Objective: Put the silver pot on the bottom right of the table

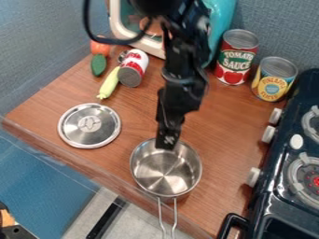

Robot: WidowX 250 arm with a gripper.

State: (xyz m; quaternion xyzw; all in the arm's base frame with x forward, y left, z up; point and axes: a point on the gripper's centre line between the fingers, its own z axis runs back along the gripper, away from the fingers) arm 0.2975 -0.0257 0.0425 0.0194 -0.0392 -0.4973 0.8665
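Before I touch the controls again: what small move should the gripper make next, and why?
Probably secure the far rim of the pot before easing it toward the stove: the gripper overlaps that rim, its hold can't be confirmed, and the pot sits left of the bottom right corner.

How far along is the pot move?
Looks done: round silver metal pot sits upright by the front edge of the brown wooden table, right of centre. In hand: black claw is at its far rim; hold unclear. Left: maybe a nudge toward the black stove, since wood separates them, then claw away.
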